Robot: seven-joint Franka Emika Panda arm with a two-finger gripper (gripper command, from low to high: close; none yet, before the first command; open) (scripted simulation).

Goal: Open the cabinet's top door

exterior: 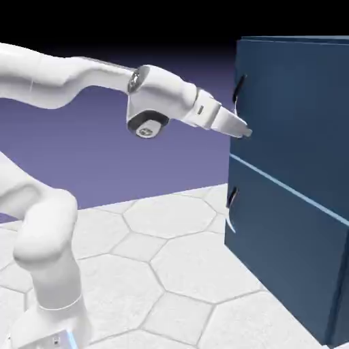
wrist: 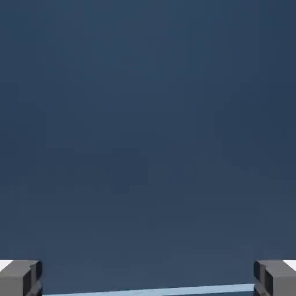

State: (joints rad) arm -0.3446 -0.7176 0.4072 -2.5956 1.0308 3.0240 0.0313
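Observation:
The tall dark blue cabinet (exterior: pixel 293 177) fills the exterior view's right. Its top door (exterior: pixel 293 109) is shut flush, with a thin dark bar handle (exterior: pixel 238 88) near its left edge. My gripper (exterior: pixel 244 131) is stretched out at a downward tilt and its fingertips sit right at the top door's face, just below the handle and above the pale seam (exterior: pixel 272 178). In the hand view the blue panel (wrist: pixel 148 139) fills the picture. My grey fingertips (wrist: pixel 20 277) stand far apart at the bottom corners with nothing between them, and the pale seam (wrist: pixel 148 290) runs along the bottom edge.
Below the seam the lower door (exterior: pixel 272 245) carries its own dark handle (exterior: pixel 232 199). The cabinet stands on a white hexagon-tiled floor (exterior: pixel 170 272). My arm's base (exterior: pixel 48 300) rises at the lower left.

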